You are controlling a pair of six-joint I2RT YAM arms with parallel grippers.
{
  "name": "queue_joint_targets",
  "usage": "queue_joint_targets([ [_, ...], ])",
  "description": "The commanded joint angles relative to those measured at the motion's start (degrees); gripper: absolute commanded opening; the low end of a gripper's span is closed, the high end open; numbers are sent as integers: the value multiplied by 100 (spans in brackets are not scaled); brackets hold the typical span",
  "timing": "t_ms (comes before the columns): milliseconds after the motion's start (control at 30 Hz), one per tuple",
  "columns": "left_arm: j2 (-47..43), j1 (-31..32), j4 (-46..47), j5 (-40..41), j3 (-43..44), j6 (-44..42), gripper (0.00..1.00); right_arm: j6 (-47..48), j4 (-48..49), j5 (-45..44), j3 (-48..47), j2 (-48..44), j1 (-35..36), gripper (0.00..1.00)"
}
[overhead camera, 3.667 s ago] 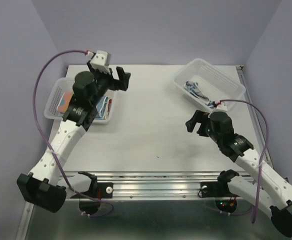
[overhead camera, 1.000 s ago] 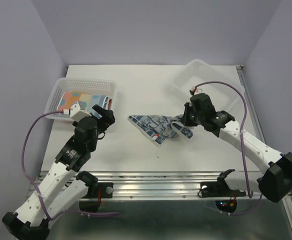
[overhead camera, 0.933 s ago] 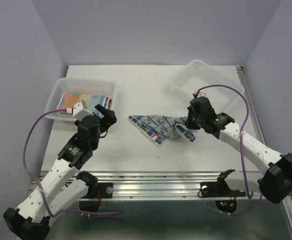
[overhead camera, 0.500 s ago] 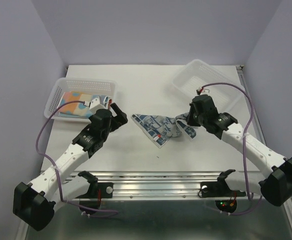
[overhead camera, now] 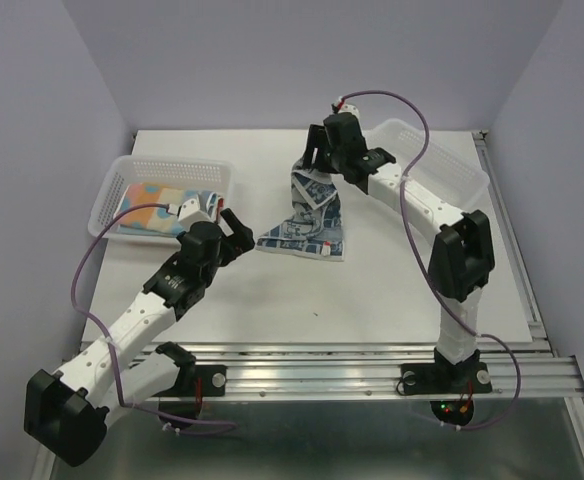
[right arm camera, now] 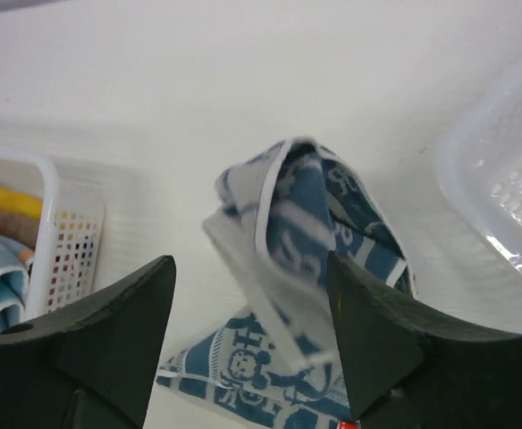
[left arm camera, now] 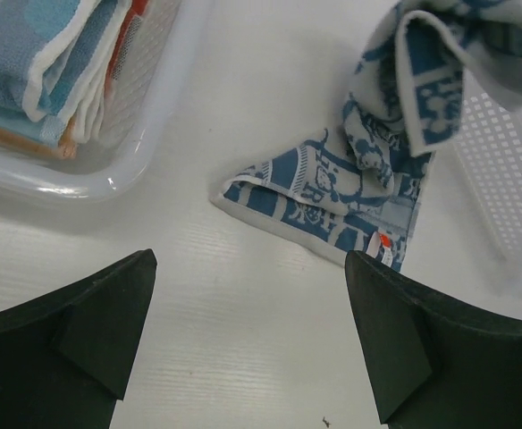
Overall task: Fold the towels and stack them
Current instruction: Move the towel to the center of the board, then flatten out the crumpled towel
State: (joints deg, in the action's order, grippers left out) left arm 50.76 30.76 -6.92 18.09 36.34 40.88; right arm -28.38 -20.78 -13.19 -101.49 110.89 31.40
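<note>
Top external view: white table (overhead camera: 272,290) carrying two baskets, one loose cloth and both arms. Item one, blue-and-white patterned towel (overhead camera: 307,228), lies around the middle of the table between the baskets. Its lower part lies flat on the surface and its upper part is drawn up into a crumpled peak toward the far edge. A small red tag shows at its near hem. Right gripper (overhead camera: 315,163) is reached across over that peak. In the right wrist view its fingers (right arm camera: 109,340) stand well apart with the towel (right arm camera: 297,232) rising between them, blurred, and neither pad is seen pressing the cloth, so the right gripper (right arm camera: 250,268) reads as parted and holding nothing. Left gripper (overhead camera: 237,222) hovers just beside the towel's left corner. In the left wrist view the left gripper (left arm camera: 248,268) is spread wide and empty over bare table, with the towel (left arm camera: 350,179) ahead of it. Item two, white perforated plastic basket (overhead camera: 172,163) at the left edge, holds folded towels (overhead camera: 157,195) in pastel squares with orange and blue dots. The left wrist view shows their stacked edges (left arm camera: 29,54) above the basket wall (left arm camera: 167,98). Item three, second white perforated basket (overhead camera: 442,160), sits angled at the far right corner.
</note>
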Motion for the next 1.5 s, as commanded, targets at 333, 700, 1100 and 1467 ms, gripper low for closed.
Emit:
queue_joint_targets([
  [333, -5, 35, 199, 20, -74, -124, 99, -183, 557, -35, 3133, -1868, 692, 89],
  [700, 13, 44, 358, -121, -197, -124, 99, -1126, 521, -623, 4709, -2037, 701, 79],
  [1100, 21, 52, 366, -112, -232, -116, 99, -1257, 978, -465, 4541, -1219, 692, 50],
  [1467, 259, 61, 375, -288, -215, -107, 99, -1188, 1620, -298, 5262, -1912, 701, 1],
])
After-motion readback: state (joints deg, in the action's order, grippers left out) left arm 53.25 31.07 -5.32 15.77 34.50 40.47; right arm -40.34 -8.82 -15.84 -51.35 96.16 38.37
